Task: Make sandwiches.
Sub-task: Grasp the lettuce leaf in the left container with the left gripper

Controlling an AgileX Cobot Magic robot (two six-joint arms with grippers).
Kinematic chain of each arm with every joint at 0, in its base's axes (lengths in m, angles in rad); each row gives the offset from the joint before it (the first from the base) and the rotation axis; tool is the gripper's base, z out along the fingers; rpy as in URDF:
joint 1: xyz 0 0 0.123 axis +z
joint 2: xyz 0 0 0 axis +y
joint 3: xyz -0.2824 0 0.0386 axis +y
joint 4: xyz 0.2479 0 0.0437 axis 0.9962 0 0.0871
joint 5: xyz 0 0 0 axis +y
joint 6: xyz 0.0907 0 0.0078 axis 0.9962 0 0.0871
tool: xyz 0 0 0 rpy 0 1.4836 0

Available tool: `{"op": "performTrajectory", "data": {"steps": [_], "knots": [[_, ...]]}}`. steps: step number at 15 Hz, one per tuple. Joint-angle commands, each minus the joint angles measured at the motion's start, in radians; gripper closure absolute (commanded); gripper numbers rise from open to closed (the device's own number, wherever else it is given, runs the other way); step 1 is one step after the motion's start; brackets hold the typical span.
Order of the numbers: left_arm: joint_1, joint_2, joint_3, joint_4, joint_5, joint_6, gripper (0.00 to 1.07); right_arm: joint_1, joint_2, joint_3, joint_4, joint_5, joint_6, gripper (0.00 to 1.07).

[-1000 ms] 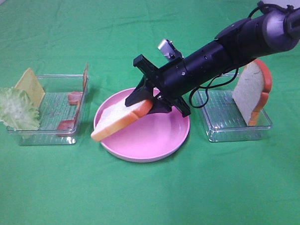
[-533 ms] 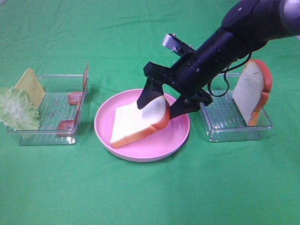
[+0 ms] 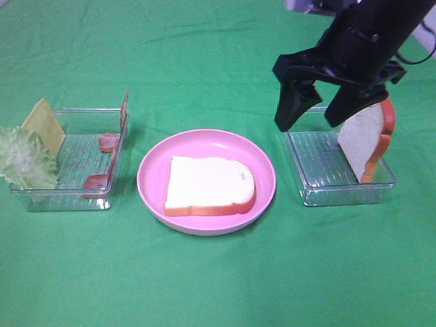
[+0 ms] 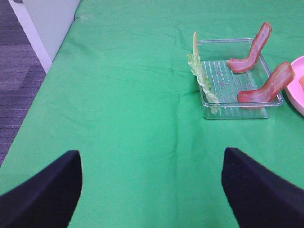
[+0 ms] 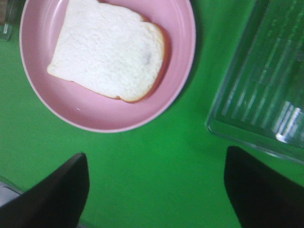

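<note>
- Pink plate [image 3: 150, 197] now holds the bread slice [image 3: 210, 186] flat, let go; the right gripper [image 3: 310, 124] has risen clear, jaws apart, empty
- Left wrist: the left gripper [image 4: 151, 159] waits spread wide, nothing held, bacon [image 4: 273, 80] ahead
- Right wrist: the slice lies within the plate, so fillings likely come next

Lab setup: green-clothed table [image 3: 212, 293]

Green cloth [image 3: 198, 293] thru-out; grey floor [image 4: 19, 95] & white panel [image 4: 47, 23] at edge.
</note>
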Motion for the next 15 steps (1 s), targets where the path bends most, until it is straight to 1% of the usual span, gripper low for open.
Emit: {"op": "performTrajectory", "data": {"steps": [1,2,3,4,10,13,14,15], "knots": [[-0.004,-0.024,0.001,0.003,-0.004,-0.001,0.3,0.0,-0.128,0.04,-0.094,0.027,0.071,0.32],[-0.004,-0.024,0.001,0.003,-0.004,-0.001,0.3,0.0,-0.159,0.057,-0.109,0.026,0.082,0.32],[-0.004,-0.024,0.001,0.003,-0.004,-0.001,0.3,0.0,-0.242,0.117,-0.118,0.026,0.097,0.32],[-0.004,-0.024,0.001,0.003,-0.004,-0.001,0.3,0.0,-0.274,0.145,-0.118,0.027,0.098,0.32],[-0.004,-0.024,0.001,0.003,-0.004,-0.001,0.3,0.0,-0.612,0.525,-0.113,0.029,0.098,0.32],[-0.004,-0.024,0.001,0.003,-0.004,-0.001,0.3,0.0,-0.768,0.699,-0.113,0.031,0.099,0.32],[-0.004,-0.024,0.001,0.003,-0.004,-0.001,0.3,0.0,-0.844,0.766,-0.113,0.033,0.098,0.32],[-0.004,-0.024,0.001,0.003,-0.004,-0.001,0.3,0.0,-0.903,0.801,-0.113,0.034,0.095,0.32]]}}
